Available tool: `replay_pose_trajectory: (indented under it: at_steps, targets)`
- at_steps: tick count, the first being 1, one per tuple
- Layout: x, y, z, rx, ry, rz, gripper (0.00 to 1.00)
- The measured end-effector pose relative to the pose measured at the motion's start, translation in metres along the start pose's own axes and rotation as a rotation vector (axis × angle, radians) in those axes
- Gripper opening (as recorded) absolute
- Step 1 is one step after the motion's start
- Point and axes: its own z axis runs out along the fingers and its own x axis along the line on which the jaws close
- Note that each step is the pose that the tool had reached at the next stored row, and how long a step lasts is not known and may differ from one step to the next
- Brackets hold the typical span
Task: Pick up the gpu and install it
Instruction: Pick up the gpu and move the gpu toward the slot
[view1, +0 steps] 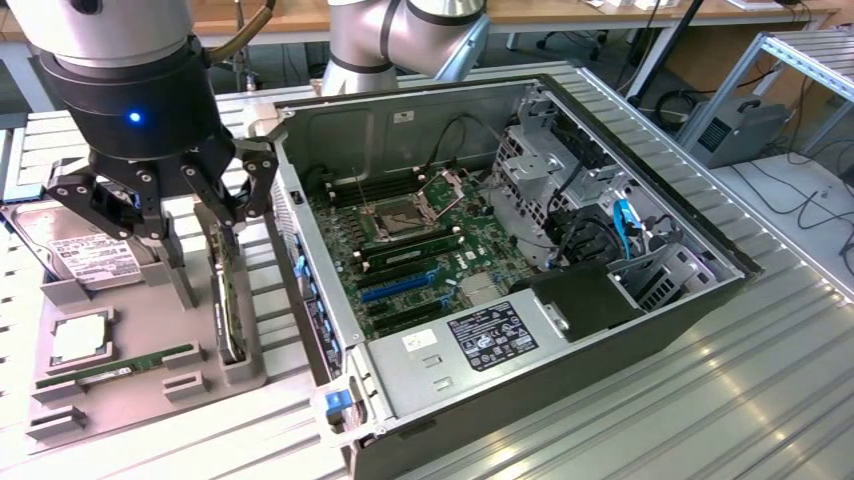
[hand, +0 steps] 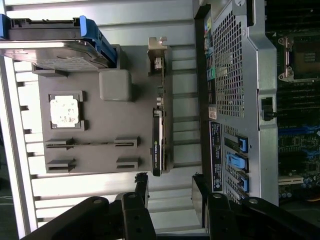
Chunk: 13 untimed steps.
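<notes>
**A:** Starting at the exterior view's left, what do we have?

**B:** On the grey fixture tray (view1: 147, 320) we see the hard drive (view1: 91, 258), then the CPU (view1: 80, 338) and the RAM stick (view1: 114, 367). The gpu (view1: 230, 300) stands on edge in a slot at the tray's right side, just beside the open computer case (view1: 400, 125).

**A:** What worries us?

**B:** The tight quarters. In the wrist view the gpu (hand: 157, 135) lines up nearer one finger (hand: 142, 187) than the middle of the gap. We judge that this finger could land on the card's top edge instead of passing beside it. The other one sits toward the case wall (a snag there would jar everything). An off-centre pinch could also tilt the card in its slot.

**A:** And the gripper?

**B:** The gripper (view1: 187, 220) hangs above the gpu, jaws spread wide, holding nothing and touching nothing we can see. Further right, the motherboard (view1: 414, 250) lies exposed inside the case.
</notes>
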Motion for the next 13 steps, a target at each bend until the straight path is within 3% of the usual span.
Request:
replay_pose_trajectory:
  at_steps: [12, 13]
  targets:
    - [0.0, 0.0004, 0.0123, 0.0001, 0.0, 0.0, 0.48]
    - [0.001, 0.0006, 0.0197, 0.0, 0.0, 0.0, 0.48]
